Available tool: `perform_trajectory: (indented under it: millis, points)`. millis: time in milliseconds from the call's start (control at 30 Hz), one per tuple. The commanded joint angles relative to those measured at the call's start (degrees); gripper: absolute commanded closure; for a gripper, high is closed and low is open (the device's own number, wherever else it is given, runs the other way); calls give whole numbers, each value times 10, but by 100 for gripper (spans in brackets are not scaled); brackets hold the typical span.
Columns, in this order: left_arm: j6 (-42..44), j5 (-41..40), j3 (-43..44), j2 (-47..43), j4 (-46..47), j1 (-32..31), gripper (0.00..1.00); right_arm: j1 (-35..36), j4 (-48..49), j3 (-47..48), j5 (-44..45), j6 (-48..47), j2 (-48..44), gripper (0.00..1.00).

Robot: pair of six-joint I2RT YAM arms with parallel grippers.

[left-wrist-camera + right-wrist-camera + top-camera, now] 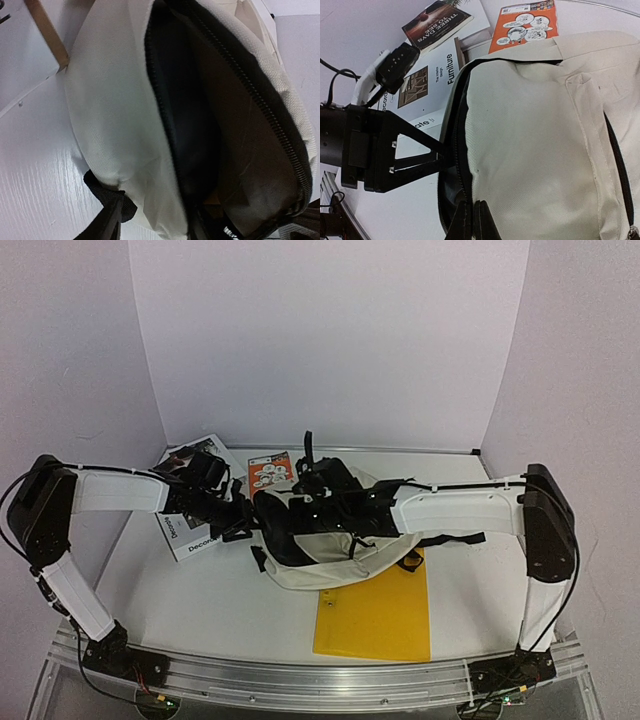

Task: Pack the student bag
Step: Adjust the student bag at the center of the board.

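Observation:
The student bag [340, 558] lies on its side in the middle of the table, cream with black zippers, its main compartment unzipped and gaping toward the left. My left gripper [243, 530] is closing on the lower wall of the opening. In the left wrist view the gripper [150, 227] has one finger outside the bag [115, 125] and one inside, with cream fabric between. My right gripper [298, 502] is shut on the upper zipper edge. In the right wrist view the gripper [472, 220] pinches the black rim of the bag [535, 140]. The inside looks dark, with a brownish lining.
A yellow folder [375, 615] lies flat partly under the bag's near side. A white book [195, 530], a dark book [437, 20] and an orange booklet [270, 472] lie left and behind the bag. White walls enclose the table.

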Motion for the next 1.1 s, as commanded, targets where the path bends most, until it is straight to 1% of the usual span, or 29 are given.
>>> perform_trajectory:
  millis: [0,67,100,133,167,300,500,600,767,867,967,1067]
  points:
    - [-9,25,30,26,40,4,65,-4,34,-18,47,10,-56,100]
    - [-15,43,38,50,64,4,86,-16,38,-36,67,13,-76,100]
    - [-16,47,42,53,70,4,88,-21,39,-41,68,14,-83,100]
    - [-18,52,55,66,77,4,97,-32,40,-54,71,18,-99,100]
    - [-18,52,61,74,77,4,99,-42,41,-64,71,19,-105,100]
    - [-10,56,102,96,80,3,100,-96,46,-120,67,25,-156,100]
    - [6,47,131,113,72,3,100,-161,47,-183,76,16,-220,100]
    - [6,41,131,123,59,3,100,-181,48,-194,68,19,-220,100]
    - [-12,30,78,112,67,3,100,-210,55,-195,59,9,-185,100]
    - [-11,17,65,104,64,3,100,-232,56,-192,42,-1,-163,100]
    - [-1,13,74,107,59,3,100,-261,56,-194,36,-12,-158,100]
    - [9,21,125,139,43,3,100,-293,56,-201,39,-20,-163,100]
